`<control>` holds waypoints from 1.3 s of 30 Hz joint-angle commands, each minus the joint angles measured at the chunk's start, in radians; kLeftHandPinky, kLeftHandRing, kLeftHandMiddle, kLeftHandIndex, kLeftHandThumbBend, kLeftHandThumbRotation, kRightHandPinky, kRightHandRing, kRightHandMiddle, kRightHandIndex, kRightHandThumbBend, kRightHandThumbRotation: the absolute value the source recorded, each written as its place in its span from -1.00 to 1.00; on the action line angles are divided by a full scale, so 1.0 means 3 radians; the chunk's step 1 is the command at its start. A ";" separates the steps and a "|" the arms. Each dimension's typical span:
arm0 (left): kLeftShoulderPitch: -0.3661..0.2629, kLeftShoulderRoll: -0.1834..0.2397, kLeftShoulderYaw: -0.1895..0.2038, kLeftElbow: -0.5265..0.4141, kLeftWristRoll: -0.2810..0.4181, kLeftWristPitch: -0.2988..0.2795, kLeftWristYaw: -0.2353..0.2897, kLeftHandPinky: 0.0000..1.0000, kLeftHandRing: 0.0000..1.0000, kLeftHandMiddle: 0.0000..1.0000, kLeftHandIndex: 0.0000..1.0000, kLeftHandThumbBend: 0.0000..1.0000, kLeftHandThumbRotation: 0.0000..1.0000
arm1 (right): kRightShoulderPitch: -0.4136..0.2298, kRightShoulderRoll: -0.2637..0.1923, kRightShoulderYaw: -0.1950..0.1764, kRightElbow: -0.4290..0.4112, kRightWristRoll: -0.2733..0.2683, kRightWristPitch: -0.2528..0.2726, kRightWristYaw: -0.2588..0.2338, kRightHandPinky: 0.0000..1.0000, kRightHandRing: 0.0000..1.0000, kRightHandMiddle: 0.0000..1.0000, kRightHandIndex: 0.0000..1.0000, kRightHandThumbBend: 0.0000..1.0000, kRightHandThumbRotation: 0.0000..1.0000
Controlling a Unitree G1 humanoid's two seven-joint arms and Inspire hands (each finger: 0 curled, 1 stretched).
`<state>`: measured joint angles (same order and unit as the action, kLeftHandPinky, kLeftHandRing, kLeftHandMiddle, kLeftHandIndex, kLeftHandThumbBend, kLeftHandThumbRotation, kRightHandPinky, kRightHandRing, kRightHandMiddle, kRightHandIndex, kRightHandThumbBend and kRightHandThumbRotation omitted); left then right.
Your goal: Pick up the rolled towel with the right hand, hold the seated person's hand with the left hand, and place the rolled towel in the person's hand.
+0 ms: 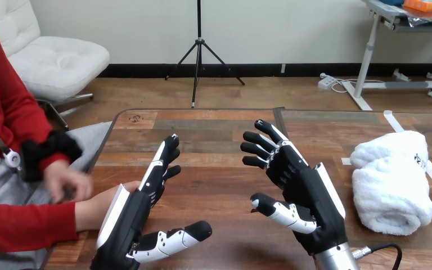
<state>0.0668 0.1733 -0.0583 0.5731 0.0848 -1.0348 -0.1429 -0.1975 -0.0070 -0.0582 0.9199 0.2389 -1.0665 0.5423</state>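
The robot's right hand [306,191] is hovering over the brown wooden table [219,135] with its black-and-white fingers spread and its thumb standing apart, gripping nothing. The rolled white terry towel [394,180] is lying on the table off to that hand's outer side, near but not touching it. The left hand [132,222] is likewise hanging opened out, fingers straight and thumb pointing inward. The person's hand [98,205] is resting at the table's edge just behind the left hand's white back shell; whether the two are touching cannot be told, and no finger is curling round it. The pick-up looks to be the step in hand, barely begun. To do it well, the right hand should probably be travelling outward over the roll's middle, keeping its fingers wide until they are straddling the bundle across its width, then closing firmly, since soft cloth is likely to be giving way and unrolling under a shallow pinch. A small dark mark is showing on the towel's far end, too small to read.
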 commanded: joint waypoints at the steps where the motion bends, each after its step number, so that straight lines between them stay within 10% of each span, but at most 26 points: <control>1: -0.0188 -0.0009 0.0021 -0.0081 -0.0070 -0.0050 -0.0002 0.80 0.94 0.99 0.99 1.00 0.20 | -0.0100 -0.0030 -0.0058 -0.0136 0.0045 -0.0027 -0.0016 0.56 0.67 0.72 0.82 1.00 0.00; 39: -0.0229 0.0005 0.0029 -0.0052 -0.0135 -0.0033 -0.0059 0.81 0.94 0.99 0.99 1.00 0.18 | -0.0129 -0.0032 -0.0032 -0.0170 -0.0028 -0.0048 -0.0110 0.55 0.67 0.72 0.83 1.00 -0.03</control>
<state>0.0663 0.1738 -0.0581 0.5732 0.0648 -1.0347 -0.1574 -0.1974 -0.0076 -0.0573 0.9186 0.2307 -1.0666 0.5165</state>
